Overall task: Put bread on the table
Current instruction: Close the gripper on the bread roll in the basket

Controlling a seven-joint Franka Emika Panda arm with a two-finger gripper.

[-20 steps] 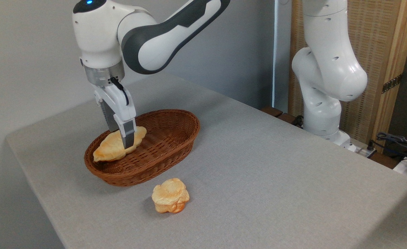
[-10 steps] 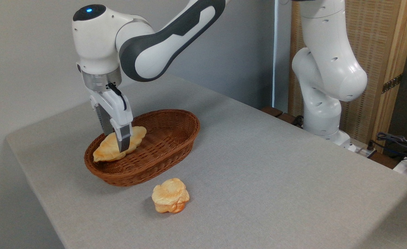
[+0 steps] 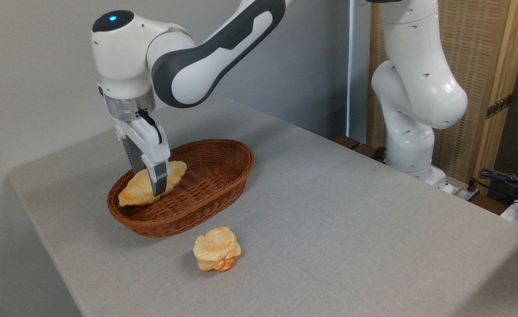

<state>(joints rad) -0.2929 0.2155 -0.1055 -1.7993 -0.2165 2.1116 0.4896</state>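
1. Counter [image 3: 329, 211]: light grey cloth-like top with rounded corners, fills most of the view.
2. Bread [image 3: 142, 189]: long golden-brown loaf, lying in the left half of the basket [image 3: 215, 176]. Its left end rests against the basket's left wall, near the rim. It is not on the counter.
3. Gripper [image 3: 155, 187]: pointing down over the middle of the bread. The front finger [image 3: 158, 178] crosses the loaf's near side; only the rear finger's tip is hidden behind it. The jaws sit on either side of the loaf, but I cannot tell whether they are pinching it or only straddling it.
4. Arm: white and dark grey, reaching in from the upper right, with a blue light on top of the wrist joint.
5. Basket: brown wicker oval, standing on the left part of the counter. Its right half holds nothing.
6. Bun [image 3: 217, 248]: small, round, flower-shaped, on the counter just in front of the basket and apart from it.
7. Robot base [image 3: 411, 145]: white, at the far right edge of the counter, with a woven screen behind it.
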